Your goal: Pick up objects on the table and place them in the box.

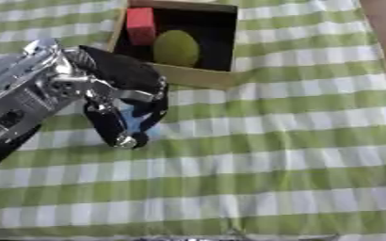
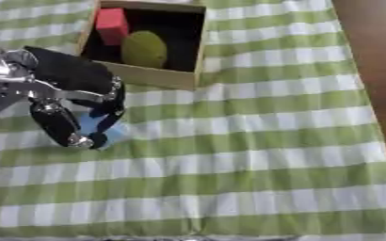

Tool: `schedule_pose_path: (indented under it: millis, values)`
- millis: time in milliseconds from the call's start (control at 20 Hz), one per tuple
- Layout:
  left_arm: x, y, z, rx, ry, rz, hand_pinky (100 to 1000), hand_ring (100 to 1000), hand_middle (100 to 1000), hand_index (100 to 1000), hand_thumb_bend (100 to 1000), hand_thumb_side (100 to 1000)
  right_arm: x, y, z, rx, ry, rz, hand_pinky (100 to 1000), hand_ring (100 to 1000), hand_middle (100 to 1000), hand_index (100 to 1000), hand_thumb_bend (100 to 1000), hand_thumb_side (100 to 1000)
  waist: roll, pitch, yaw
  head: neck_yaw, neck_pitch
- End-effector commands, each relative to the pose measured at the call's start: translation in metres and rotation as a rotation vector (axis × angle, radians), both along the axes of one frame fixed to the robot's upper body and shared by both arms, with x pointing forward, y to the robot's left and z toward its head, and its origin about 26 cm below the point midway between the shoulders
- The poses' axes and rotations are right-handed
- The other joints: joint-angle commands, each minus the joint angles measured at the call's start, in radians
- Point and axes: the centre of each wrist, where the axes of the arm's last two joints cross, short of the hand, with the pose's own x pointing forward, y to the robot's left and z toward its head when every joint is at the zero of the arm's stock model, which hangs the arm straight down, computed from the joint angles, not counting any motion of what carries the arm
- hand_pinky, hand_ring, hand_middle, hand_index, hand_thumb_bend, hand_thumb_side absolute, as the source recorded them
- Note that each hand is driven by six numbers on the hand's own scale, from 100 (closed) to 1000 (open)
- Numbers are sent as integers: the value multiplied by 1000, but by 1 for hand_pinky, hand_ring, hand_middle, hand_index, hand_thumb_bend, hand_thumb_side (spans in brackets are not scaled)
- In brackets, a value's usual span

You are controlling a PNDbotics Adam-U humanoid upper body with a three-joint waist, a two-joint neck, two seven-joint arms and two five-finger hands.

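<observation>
My left hand (image 1: 118, 89) comes in from nine o'clock, silver forearm low at the view's left edge, black palm turned down over the green-and-white checked cloth (image 1: 278, 155). Its fingers (image 1: 107, 123) and thumb curl downward toward six o'clock, tips well above the cloth, and below them is a pale blue object (image 2: 93, 124). I can see blue showing in the gap between thumb and fingers and spilling a little past the fingertips on the three o'clock side; its shape I cannot make out. The fingers are curled above it, not closed in on it, though I cannot tell whether it has left the cloth. The wooden box (image 1: 198, 76) stands at about one o'clock from the hand, near it but apart, its near wall just beyond the knuckles. Inside, against the dark floor, a red block (image 1: 140, 24) stands upright at the box's ten o'clock corner, and a yellow-green round ball (image 1: 176, 47) lies just beside it toward the middle. Bare brown tabletop (image 2: 377, 70) shows past the cloth at three o'clock.
</observation>
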Motion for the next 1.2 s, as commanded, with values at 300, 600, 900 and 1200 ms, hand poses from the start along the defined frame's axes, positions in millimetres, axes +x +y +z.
schedule_pose_path:
  millis: [300,600,900,1200]
  values:
    - [-15,18,27,17,-148,-14,872,842,749,887,592,290,-4,-2,7,-11,-17,-8,869,887,561,828,100,470,8,-25,5,-3,-2]
    - [-6,41,15,90,-205,136,872,842,744,876,694,362,-5,-4,5,-9,-11,-20,869,889,561,828,100,470,15,-26,15,-11,1]
    - [5,44,0,79,-153,246,856,834,738,871,757,417,-5,-4,4,-1,-10,-16,869,889,559,827,100,470,17,-27,19,-5,1]
    - [16,35,-11,42,-139,304,832,821,724,865,783,452,-4,-3,3,7,-4,-10,869,890,557,827,100,472,16,-26,15,-3,1]
